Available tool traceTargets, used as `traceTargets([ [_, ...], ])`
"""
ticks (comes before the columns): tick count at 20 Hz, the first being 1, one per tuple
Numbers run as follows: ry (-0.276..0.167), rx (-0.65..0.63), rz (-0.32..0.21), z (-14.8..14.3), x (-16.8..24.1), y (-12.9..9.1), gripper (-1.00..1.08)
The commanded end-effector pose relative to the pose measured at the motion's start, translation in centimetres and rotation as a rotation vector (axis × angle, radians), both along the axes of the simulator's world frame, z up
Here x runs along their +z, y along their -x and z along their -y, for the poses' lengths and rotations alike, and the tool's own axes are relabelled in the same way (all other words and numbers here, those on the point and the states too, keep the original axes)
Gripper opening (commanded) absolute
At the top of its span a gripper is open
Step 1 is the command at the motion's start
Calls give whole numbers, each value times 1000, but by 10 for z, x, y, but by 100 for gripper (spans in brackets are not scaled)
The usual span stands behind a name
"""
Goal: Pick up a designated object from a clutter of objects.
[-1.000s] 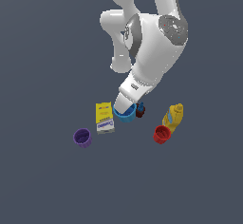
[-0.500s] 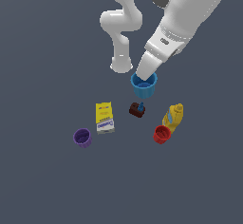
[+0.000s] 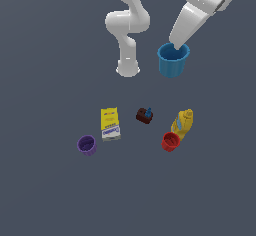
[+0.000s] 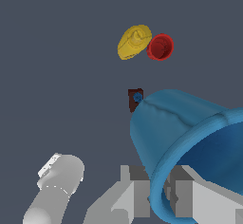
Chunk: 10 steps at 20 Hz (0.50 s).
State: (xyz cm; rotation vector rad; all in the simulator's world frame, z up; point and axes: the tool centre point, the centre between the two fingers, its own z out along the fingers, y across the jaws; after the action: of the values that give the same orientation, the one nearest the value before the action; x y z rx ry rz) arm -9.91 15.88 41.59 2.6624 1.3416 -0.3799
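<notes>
Blue cup (image 3: 173, 60): raised well above the counter (image 3: 45, 195), hanging at the tip of the end effector (image 3: 176, 47); in the wrist view (image 4: 190, 147) filling the near corner.
End effector: pinched on the blue cup's rim, one finger (image 4: 201, 201) inside the mouth, the other outside.
Cup axis: roughly upright in the exterior view, mouth up, base toward the counter.
Left on the counter: purple cup (image 3: 86, 145), yellow-and-white box (image 3: 110, 123), dark red block (image 3: 144, 115), red cup (image 3: 170, 142) touching the yellow bottle (image 3: 183, 122).
Under the cup: block and bottle, well below.
</notes>
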Motion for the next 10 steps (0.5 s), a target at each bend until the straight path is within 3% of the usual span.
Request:
traceTargets([
  [1,0,-1,1,-10,17,7,-100],
  [10,-1,-3,2,-29,45,17,-100],
])
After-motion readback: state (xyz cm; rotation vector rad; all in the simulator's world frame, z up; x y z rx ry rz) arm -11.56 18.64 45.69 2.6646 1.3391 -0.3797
